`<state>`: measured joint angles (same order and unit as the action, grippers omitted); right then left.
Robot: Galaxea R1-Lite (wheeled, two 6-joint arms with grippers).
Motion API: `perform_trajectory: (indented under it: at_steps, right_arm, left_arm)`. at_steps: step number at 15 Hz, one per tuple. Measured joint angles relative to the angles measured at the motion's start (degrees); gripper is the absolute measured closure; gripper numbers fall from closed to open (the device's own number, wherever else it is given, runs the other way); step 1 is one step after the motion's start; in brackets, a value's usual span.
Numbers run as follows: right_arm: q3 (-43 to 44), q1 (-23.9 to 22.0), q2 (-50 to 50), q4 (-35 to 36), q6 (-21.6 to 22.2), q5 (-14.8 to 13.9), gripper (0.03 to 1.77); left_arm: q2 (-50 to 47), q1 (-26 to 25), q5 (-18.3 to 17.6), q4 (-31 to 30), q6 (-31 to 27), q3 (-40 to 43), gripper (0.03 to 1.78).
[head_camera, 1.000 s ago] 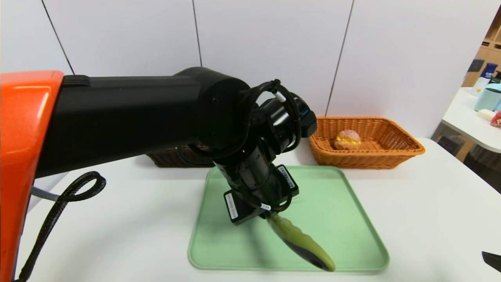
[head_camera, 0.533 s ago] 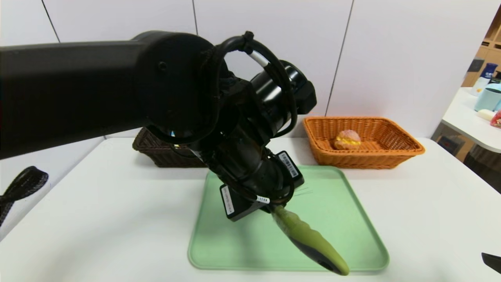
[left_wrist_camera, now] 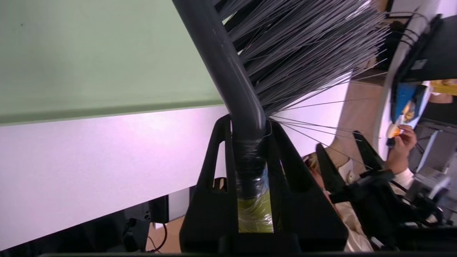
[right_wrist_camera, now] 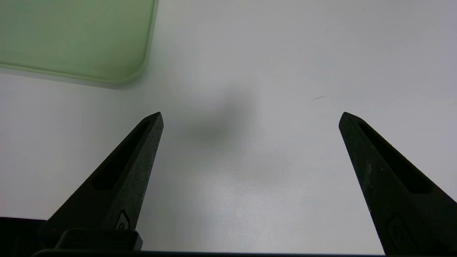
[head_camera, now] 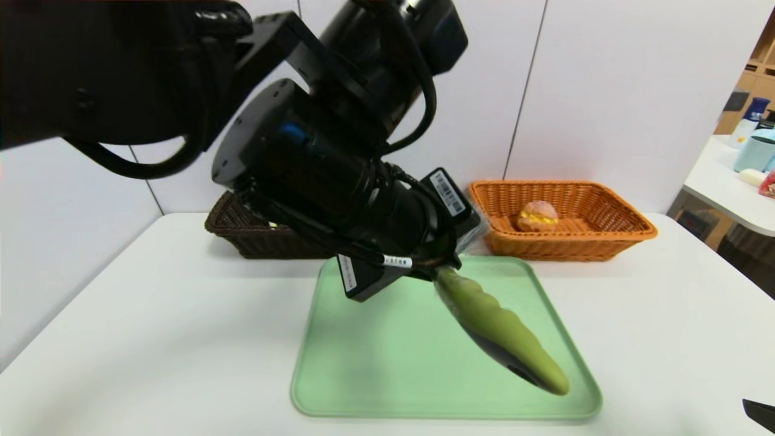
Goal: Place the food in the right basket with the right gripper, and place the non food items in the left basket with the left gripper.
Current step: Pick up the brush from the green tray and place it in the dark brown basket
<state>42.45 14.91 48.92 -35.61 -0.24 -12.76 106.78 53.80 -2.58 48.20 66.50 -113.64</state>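
My left gripper point(head_camera: 441, 266) hangs above the green tray point(head_camera: 387, 375), shut on the neck of the brush point(head_camera: 502, 333), a non food item. Its olive-green handle slants down toward the tray's front right corner. In the left wrist view the fingers point(left_wrist_camera: 214, 150) clamp the dark neck of the brush point(left_wrist_camera: 232, 71), and the black bristles fan out past them. The food point(head_camera: 537, 216), a pinkish bun with yellow filling, lies in the orange right basket point(head_camera: 629, 227). The dark brown left basket point(head_camera: 242, 233) stands behind the left arm, partly hidden. My right gripper point(right_wrist_camera: 250, 116) rests open over bare table, holding nothing.
The white table point(head_camera: 151, 315) carries the tray in the middle and both baskets along the back wall. Only a fingertip of the right gripper point(head_camera: 760, 413) shows at the front right edge. A second table with bottles point(head_camera: 754, 151) stands off to the far right.
The left arm has risen and swung toward the back, lifting the brush higher above the tray. The right gripper has stayed where it was.
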Motion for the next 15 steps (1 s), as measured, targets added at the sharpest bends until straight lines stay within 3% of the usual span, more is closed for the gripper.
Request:
perform_trajectory:
  at_steps: [3, 7, 15]
  right_arm:
    - [-0.3, 0.0, -0.1, 0.0, -0.1, 0.0, 0.10]
    - [-0.6, 0.0, -0.3, 0.0, -0.1, -0.2, 0.10]
    - [0.2, 0.0, -0.2, 0.2, -0.2, -0.6, 0.10]
  left_arm:
    - [-2.9, -0.1, -0.1, -4.5, -0.1, 0.0, 1.52]
    - [-5.9, -2.2, 0.0, -5.8, -0.4, 0.0, 1.52]
    - [-5.7, -19.9, -0.1, -3.9, -8.5, 0.0, 1.52]
